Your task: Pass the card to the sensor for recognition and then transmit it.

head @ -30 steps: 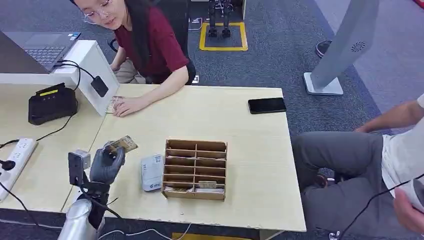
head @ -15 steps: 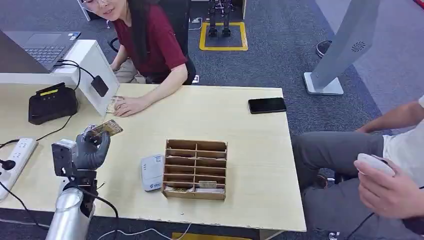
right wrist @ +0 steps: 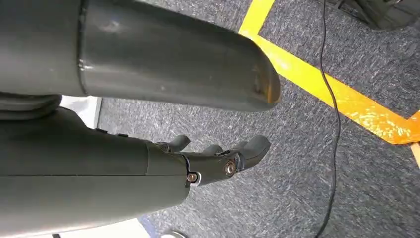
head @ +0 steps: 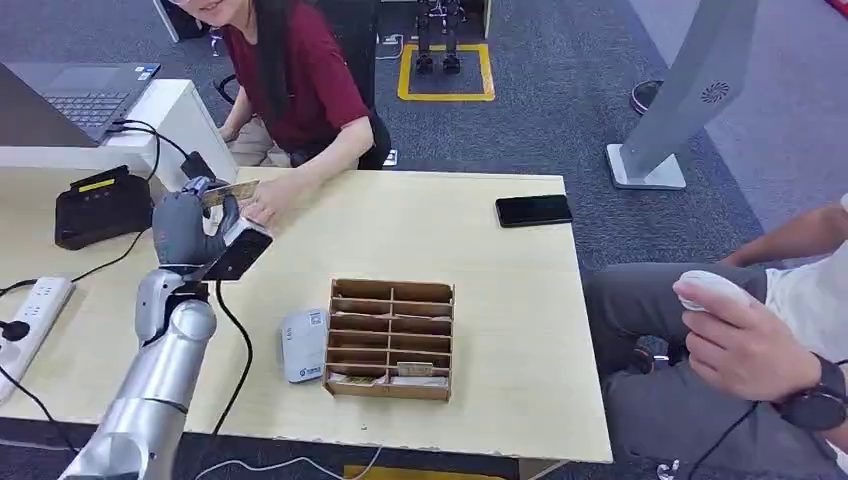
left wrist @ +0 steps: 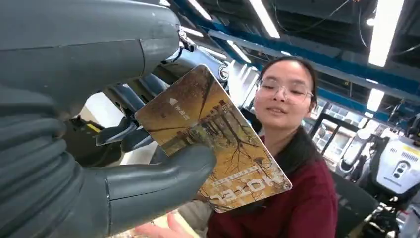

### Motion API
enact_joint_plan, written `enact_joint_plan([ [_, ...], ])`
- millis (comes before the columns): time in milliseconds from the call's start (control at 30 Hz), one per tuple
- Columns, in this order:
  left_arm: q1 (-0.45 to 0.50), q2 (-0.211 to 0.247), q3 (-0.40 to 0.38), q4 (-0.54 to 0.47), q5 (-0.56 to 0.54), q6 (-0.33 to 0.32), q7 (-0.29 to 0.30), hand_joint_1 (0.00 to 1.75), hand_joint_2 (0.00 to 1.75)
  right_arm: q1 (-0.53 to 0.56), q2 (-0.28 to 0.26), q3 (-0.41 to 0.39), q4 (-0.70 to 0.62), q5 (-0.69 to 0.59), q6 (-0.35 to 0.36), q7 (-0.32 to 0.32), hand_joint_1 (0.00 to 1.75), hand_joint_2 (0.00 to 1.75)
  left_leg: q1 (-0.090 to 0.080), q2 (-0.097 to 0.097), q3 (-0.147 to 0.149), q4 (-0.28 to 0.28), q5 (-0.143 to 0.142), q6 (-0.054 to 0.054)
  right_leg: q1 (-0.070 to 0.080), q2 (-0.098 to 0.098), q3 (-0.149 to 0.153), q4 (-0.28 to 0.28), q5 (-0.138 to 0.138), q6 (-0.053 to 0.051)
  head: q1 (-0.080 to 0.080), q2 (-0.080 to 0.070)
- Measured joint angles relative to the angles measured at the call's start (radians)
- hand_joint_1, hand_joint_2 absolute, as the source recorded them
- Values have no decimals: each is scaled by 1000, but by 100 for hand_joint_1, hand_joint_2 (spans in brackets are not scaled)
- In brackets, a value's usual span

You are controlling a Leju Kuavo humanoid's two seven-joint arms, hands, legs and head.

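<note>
One hotel key card (left wrist: 213, 151), thin, stiff and likely slippery, is pinched at its edge by the left hand (head: 190, 228), just beside the seated person's hand (head: 262, 208); right hand (right wrist: 218, 158) hangs empty, fingers loosely curled.

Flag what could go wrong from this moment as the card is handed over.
The left hand pinches the card by one end only, between thumb and fingers, so it could slip as it is passed. The person's hand sits close beside the raised card; a late release or early pull might drop it onto the table.
</note>
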Motion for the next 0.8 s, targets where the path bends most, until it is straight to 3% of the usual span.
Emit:
enact_joint_plan([
  [333,-55,9,-16,91,-31,-1,3,175,175,1,-3,37,0,0,17,14,0,0,0,0,-1,0,0,0,0,1,-1,0,0,0,0,0],
  [367,-61,9,-17,101,-34,-1,3,0,175,1,-3,40,0,0,18,14,0,0,0,0,-1,0,0,0,0,1,-1,0,0,0,0,0],
  [800,-86,35,-24,174,-35,-47,8,0,175,1,-3,67,0,0,4,-1,0,0,0,1,-1,0,0,0,0,1,-1,0,0,0,0,0],
])
